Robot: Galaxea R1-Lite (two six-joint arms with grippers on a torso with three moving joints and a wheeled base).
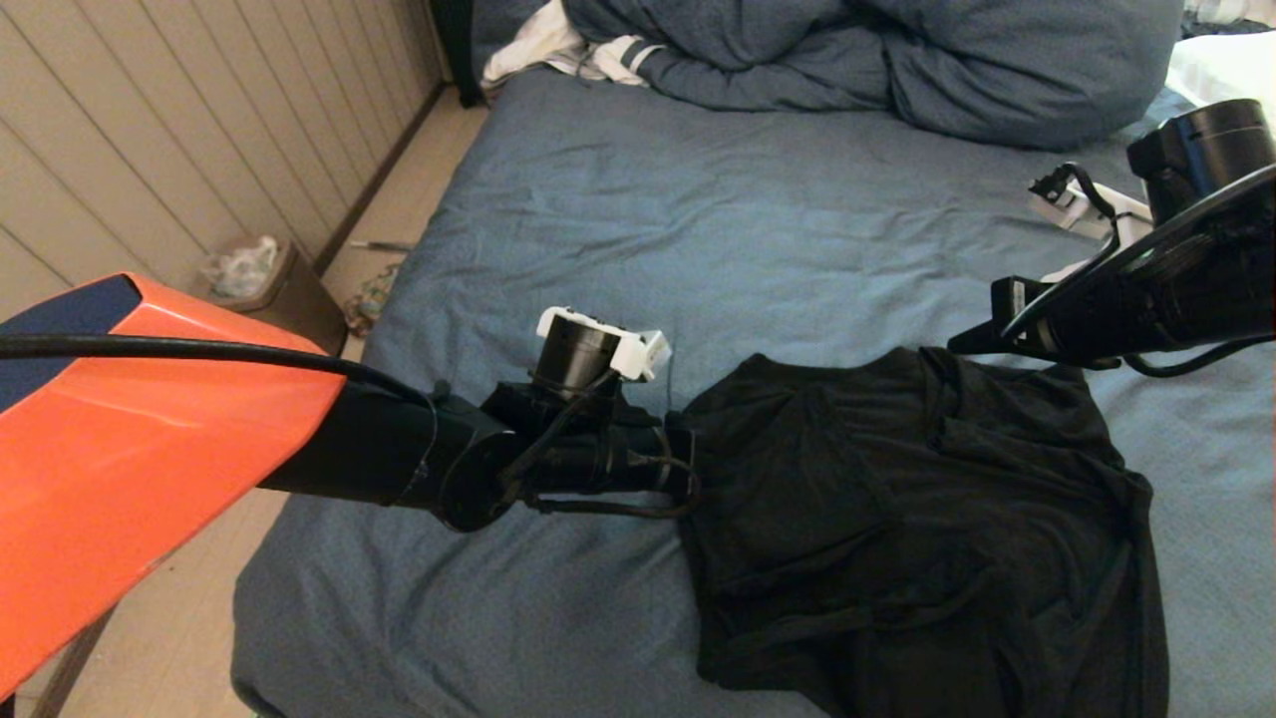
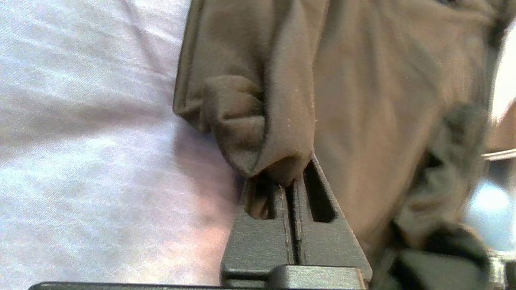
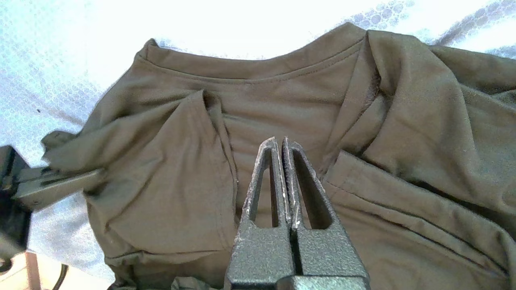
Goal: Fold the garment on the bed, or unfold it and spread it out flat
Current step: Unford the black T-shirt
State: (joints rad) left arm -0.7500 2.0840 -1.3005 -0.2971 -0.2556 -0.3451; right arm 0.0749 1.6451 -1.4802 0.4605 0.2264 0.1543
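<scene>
The black garment (image 1: 897, 519) lies crumpled on the slate-blue bed (image 1: 648, 219), near its front right, plain side up. My left gripper (image 1: 688, 454) reaches in from the left and is shut on a bunched fold at the garment's left edge; in the left wrist view the cloth (image 2: 363, 100) bulges out of the closed left gripper (image 2: 291, 177). My right gripper (image 1: 972, 339) hovers over the garment's far edge, shut with nothing in it. In the right wrist view the right gripper (image 3: 279, 140) points at the garment (image 3: 282, 100) below its neckline.
A bulky blue-grey duvet (image 1: 877, 60) is piled at the head of the bed, with a white striped cloth (image 1: 568, 50) to its left and a white pillow (image 1: 1226, 65) far right. A bin (image 1: 274, 289) stands on the floor beside the bed's left edge.
</scene>
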